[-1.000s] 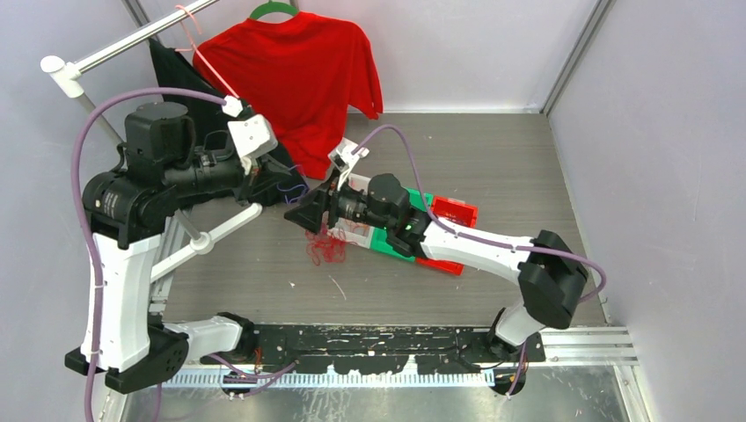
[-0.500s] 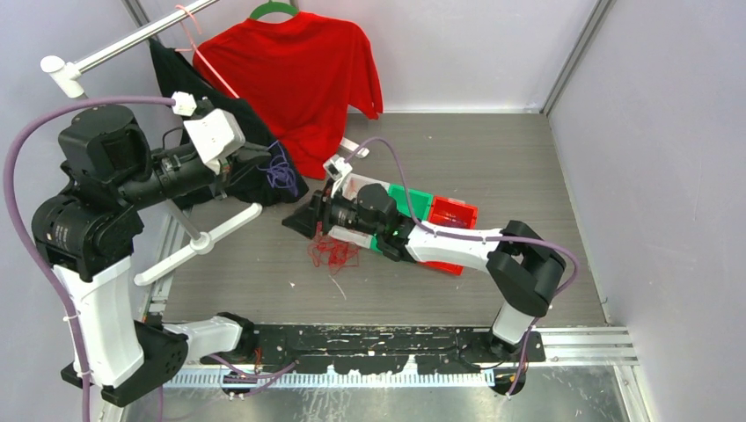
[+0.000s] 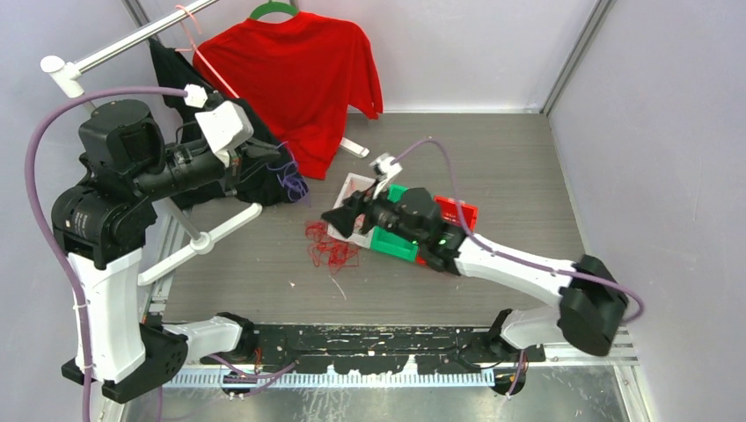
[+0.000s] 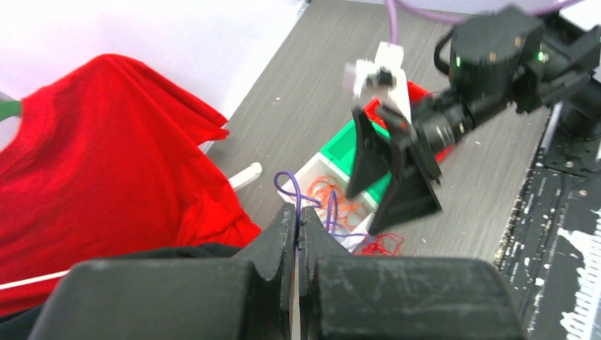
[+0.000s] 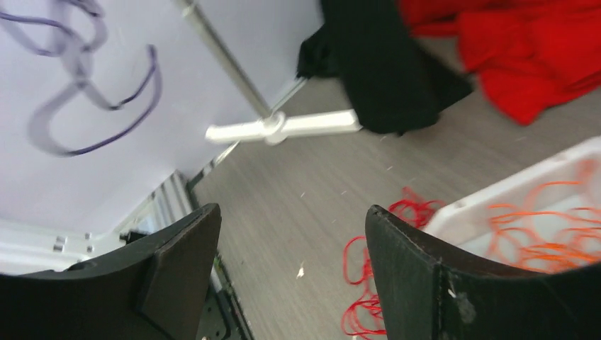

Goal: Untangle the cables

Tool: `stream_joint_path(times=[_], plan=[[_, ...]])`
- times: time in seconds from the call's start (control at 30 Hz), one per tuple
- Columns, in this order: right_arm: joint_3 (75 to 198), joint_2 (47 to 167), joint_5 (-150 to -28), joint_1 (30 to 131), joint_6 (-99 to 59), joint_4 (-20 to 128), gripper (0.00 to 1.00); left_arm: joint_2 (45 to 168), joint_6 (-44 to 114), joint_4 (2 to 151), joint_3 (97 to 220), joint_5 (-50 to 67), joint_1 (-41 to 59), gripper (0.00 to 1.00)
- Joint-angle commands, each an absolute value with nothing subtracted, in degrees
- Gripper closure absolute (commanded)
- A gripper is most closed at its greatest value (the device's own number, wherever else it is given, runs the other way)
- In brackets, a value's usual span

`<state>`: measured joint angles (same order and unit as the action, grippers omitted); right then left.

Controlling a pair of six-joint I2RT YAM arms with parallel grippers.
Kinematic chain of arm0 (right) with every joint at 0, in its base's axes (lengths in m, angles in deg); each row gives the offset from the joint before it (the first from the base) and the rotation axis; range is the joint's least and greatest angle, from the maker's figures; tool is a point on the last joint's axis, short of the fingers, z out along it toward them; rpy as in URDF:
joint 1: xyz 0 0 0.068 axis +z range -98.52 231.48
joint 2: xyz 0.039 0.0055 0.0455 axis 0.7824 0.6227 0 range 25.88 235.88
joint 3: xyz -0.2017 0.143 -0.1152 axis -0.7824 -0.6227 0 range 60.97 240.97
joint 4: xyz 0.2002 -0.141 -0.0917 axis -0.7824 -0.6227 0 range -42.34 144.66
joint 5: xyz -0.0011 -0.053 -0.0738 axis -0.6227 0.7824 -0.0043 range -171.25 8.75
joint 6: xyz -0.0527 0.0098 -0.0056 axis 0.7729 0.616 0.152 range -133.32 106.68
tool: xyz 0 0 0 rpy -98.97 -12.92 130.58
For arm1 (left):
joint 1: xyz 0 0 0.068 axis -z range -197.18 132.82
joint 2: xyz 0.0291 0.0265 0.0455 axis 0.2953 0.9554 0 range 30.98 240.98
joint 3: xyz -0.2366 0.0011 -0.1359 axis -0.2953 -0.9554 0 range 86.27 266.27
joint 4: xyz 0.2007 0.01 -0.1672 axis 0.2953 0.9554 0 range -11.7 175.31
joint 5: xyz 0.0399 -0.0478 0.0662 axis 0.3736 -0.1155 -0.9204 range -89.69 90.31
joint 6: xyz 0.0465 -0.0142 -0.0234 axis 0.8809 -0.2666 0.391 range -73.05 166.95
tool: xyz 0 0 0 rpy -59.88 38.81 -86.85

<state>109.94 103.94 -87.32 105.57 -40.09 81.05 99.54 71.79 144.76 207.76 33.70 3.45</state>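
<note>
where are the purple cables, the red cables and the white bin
purple cables (image 3: 293, 182), top view, middle of the clump
red cables (image 3: 327, 246), top view, middle of the pile
white bin (image 5: 510, 185), right wrist view, its rim

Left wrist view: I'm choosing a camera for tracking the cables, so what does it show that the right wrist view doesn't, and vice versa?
Only the left wrist view: the left gripper, shut on the purple cables, plus the green bin and red bin. Only the right wrist view: the clothes rack's white foot. Both: the open right gripper, the purple cables, red cables on the table, orange cables in the white bin, and the red shirt.
</note>
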Motion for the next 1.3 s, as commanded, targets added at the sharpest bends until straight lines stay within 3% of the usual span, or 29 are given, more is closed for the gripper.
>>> stream_joint_path(times=[0.0,0.23,0.6,0.83,1.27], plan=[[110.6,95.02,-78.86,99.63,-39.36,71.06,0.21,99.76,67.17,139.5,205.58,39.23,3.74,1.0],[110.98,83.82,-57.35,85.72,-41.88,56.9,0.22,103.15,63.56,136.86,201.48,42.6,6.6,1.0],[113.68,77.23,-42.02,75.07,-42.59,46.71,0.18,115.63,71.07,135.46,198.82,35.88,24.42,1.0],[113.02,75.32,-42.72,70.0,-42.05,47.73,0.16,124.92,78.37,128.35,199.04,34.91,33.8,1.0],[112.33,74.53,-45.18,62.27,-43.55,47.02,0.16,142.25,79.02,111.41,201.25,34.44,37.34,1.0]])
